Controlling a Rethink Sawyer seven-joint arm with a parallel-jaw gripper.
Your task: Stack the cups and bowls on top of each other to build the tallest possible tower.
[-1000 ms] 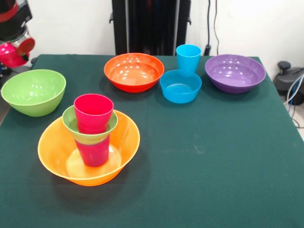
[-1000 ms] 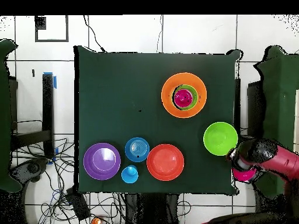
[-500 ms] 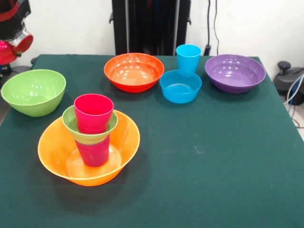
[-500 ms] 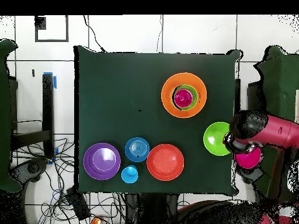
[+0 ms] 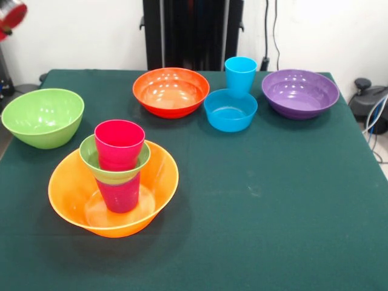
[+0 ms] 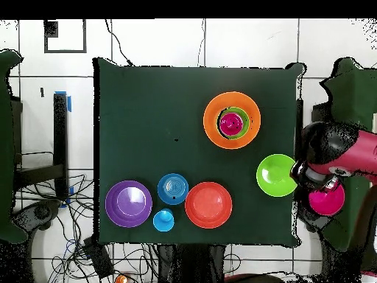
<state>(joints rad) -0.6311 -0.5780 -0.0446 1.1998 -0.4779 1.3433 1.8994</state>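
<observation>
The tower stands in the large orange bowl (image 5: 73, 200) (image 6: 249, 110): a red-pink cup (image 5: 121, 194), a small lime green bowl (image 5: 91, 159) on it, and a second red-pink cup (image 5: 119, 142) (image 6: 230, 124) on top. My gripper (image 6: 321, 189) hangs off the table's edge beside the large lime green bowl (image 5: 42, 117) (image 6: 277, 175). It is shut on a round pink-red thing (image 6: 328, 203), bowl-like, though the grip itself is hidden under the arm. The front view shows only a red part of the arm (image 5: 11, 11).
A red-orange bowl (image 5: 171, 91) (image 6: 208, 204), a small blue bowl (image 5: 230, 110) (image 6: 172, 189), a sky blue cup (image 5: 240, 74) (image 6: 163, 219) and a purple bowl (image 5: 300, 93) (image 6: 128, 203) stand along the robot's side of the green table (image 5: 273, 200).
The arm has risen out of the front view's left edge and swung along the table's side, carrying the pink-red thing with it. Nothing on the table has moved.
</observation>
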